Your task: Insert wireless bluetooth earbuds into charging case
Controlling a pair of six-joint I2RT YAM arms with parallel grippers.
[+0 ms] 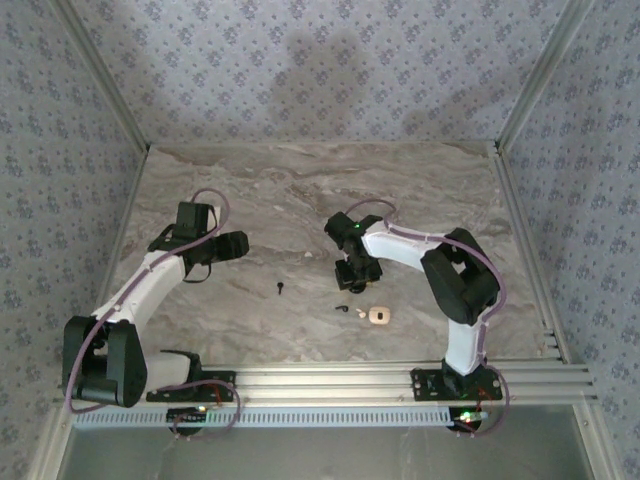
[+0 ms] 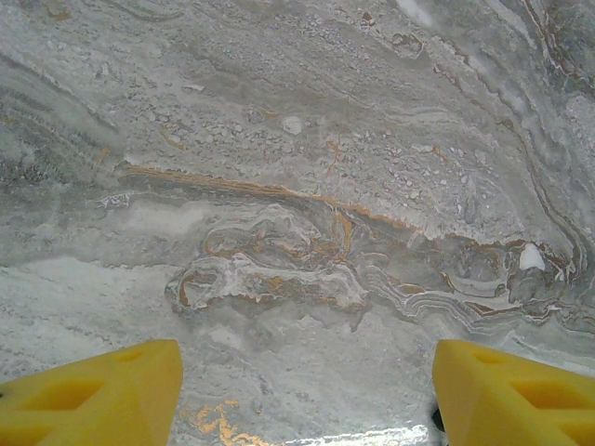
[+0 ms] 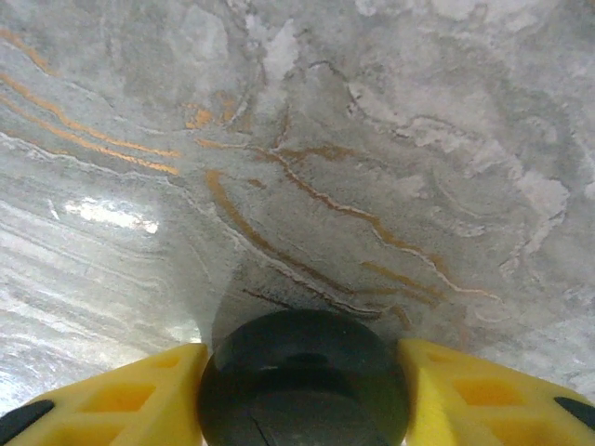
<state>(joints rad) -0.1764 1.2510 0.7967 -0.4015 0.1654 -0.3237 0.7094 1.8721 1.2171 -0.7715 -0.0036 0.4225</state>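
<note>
1. Now the right tool (image 3: pixel 303 401) pinches a black charging case (image 3: pixel 302 358).
2. Left tool (image 2: pixel 307 395) stands wide open, empty, above the worktop (image 2: pixel 297 139).
3. Peach case (image 1: pixel 378 316) lies beside one earbud (image 1: pixel 343 309); second earbud (image 1: pixel 281 289) lies farther left.

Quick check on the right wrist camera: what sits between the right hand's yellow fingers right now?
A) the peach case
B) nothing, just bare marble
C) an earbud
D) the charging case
D: the black charging case spans the gap between the yellow fingers of the right hand, meeting both; the peach case lies apart from it in the top view.
</note>
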